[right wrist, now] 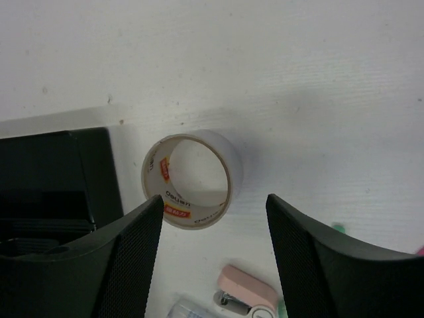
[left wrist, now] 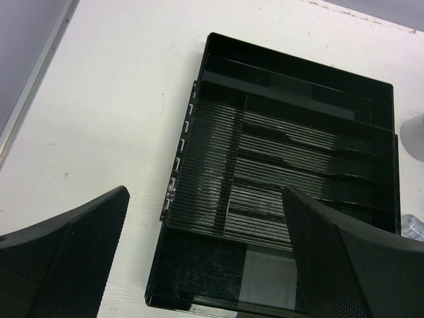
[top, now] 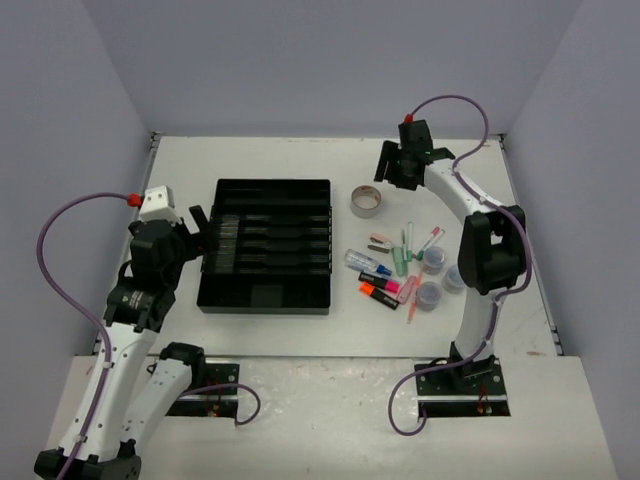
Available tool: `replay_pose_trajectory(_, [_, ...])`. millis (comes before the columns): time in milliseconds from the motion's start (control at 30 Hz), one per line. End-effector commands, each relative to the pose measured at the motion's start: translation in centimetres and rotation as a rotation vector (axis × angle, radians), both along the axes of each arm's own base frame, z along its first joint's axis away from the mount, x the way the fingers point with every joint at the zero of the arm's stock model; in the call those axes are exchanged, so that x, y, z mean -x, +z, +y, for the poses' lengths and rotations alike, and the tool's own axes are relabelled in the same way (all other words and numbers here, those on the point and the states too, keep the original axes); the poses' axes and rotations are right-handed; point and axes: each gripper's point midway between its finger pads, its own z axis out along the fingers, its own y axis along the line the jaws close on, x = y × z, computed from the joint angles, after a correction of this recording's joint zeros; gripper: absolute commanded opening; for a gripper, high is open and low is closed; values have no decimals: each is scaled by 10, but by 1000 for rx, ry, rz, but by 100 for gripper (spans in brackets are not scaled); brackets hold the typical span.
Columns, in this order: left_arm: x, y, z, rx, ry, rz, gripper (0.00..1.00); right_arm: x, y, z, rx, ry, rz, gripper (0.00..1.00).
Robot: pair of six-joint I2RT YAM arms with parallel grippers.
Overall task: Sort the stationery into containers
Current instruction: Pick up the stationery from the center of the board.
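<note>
the tape roll [top: 366,201] lies flat on the table [top: 300,160], just off the far right corner of the tray [top: 262,296] and apart from the other stationery. the right gripper [top: 397,165] hangs near it, a little farther back and to the right in the top view. its jaws are spread and hold nothing. in the right wrist view the roll [right wrist: 189,207] sits just ahead of the gripper [right wrist: 212,205], about centred in the gap between the two fingers [right wrist: 132,265], which touch nothing. the gap looks no wider than the roll. how high the fingers are above the table i cannot tell.

the rest of the stationery is clustered right of the tray, nearer than the roll: a blue-capped tube [top: 367,263], a pink highlighter [top: 378,281], an orange one [top: 378,295], a green one [top: 400,260], thin pens [top: 430,238] and three clear tubs [top: 433,259]. a small pink item [right wrist: 248,291] lies just near of the roll.

the left gripper [top: 200,235] is at the tray's left edge, jaws spread wide, empty. in the left wrist view [left wrist: 204,195] the tray [left wrist: 218,278] lies below and ahead, and no items show in its slots.
</note>
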Motion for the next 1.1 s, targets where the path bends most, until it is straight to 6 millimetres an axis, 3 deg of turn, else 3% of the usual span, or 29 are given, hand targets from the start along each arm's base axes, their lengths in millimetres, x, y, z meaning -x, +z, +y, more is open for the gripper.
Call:
replay_pose_trajectory(0, [-4,14,0,7,-3,-53,100,-5,-16,7,49,24,50,62])
replay_pose_trajectory(200, [-3,15,1,6,0,-54,100,3,-61,12,32,23,147,46])
replay_pose_trajectory(333, [-1,18,3,6,9,-65,100,8,-74,11,36,16,173,36])
replay_pose_trajectory(500, [0,21,4,9,18,-77,100,12,-66,5,51,1,148,19])
replay_pose_trajectory(633, [0,23,6,10,34,-77,100,13,-41,1,64,-2,92,4])
replay_pose_trajectory(733, [0,26,4,24,29,-89,100,14,-34,-2,81,2,80,0])
replay_pose_trajectory(800, [-2,29,-5,58,-7,-90,100,20,-25,-3,116,10,75,0])
replay_pose_trajectory(900, [-12,40,-43,156,-172,-92,100,34,-3,1,180,25,28,0])
replay_pose_trajectory(967, [-20,46,-72,213,-279,-81,100,51,19,13,240,53,-24,0])
replay_pose_trajectory(1067, [-35,49,-119,201,-350,-30,100,86,38,50,309,137,-71,0])
